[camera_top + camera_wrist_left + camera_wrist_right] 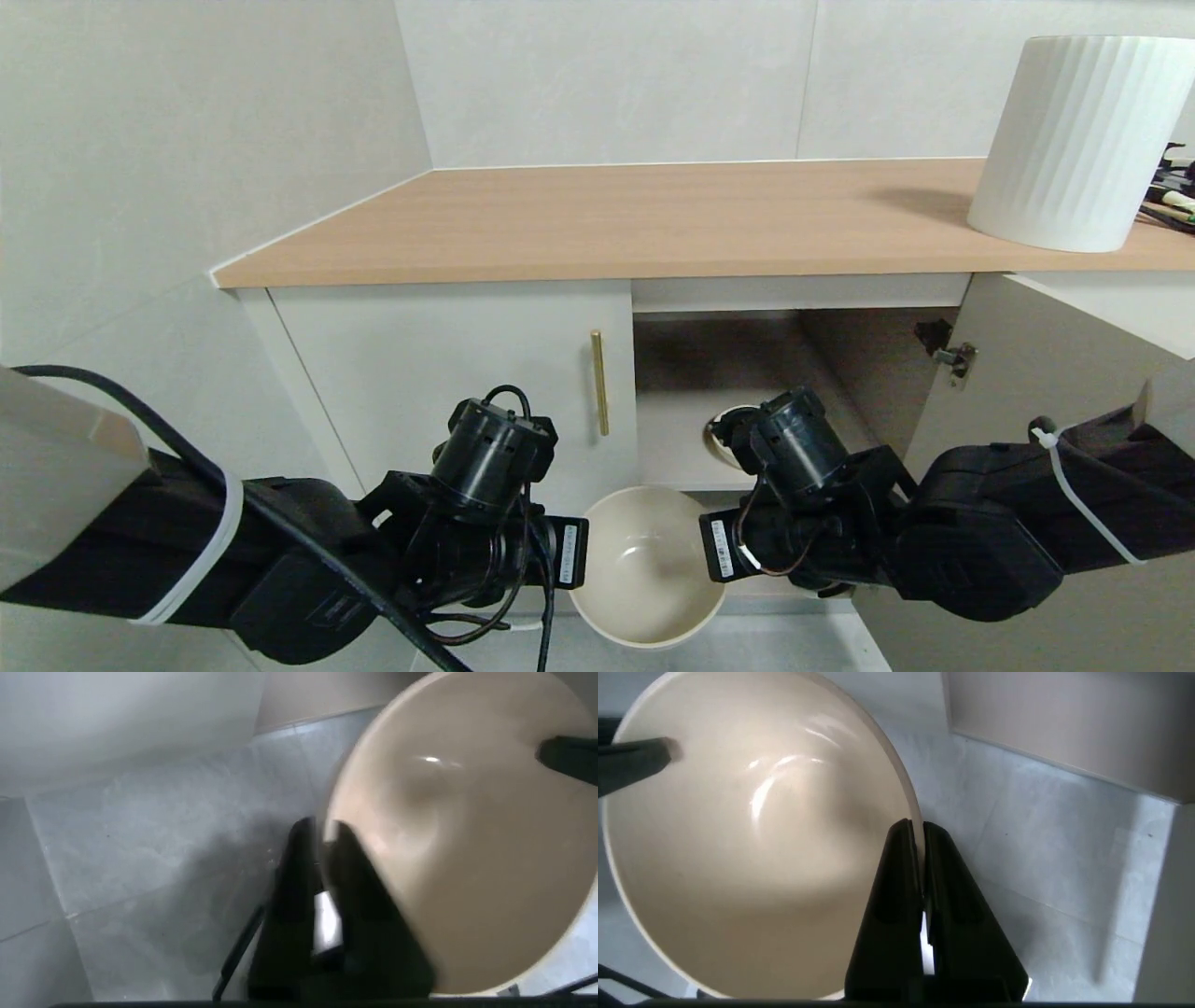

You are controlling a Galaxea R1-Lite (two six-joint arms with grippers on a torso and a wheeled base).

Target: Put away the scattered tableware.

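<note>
We see a wooden countertop [607, 219] carrying 1 tall white ribbed container [1074, 140] at its right end, dark utensils [1172, 201] just beside it. On the open cabinet's shelf [672, 439] sits 1 pale round dish [715, 439], partly hidden.

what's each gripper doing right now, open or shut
left gripper: opening around the rim of the bowl.
right gripper: shut on the opposite rim of the same bowl.

Inside the open white cabinet [709, 350], a pale round object [721, 431] sat mostly hidden behind the right arm [803, 448]. Dark utensils [1172, 191] beside the ribbed white cylindrical container [1074, 140] were cut off and too small to identify. The round cream ceramic bowl [486, 840] ran past the left wrist view's edge.
</note>
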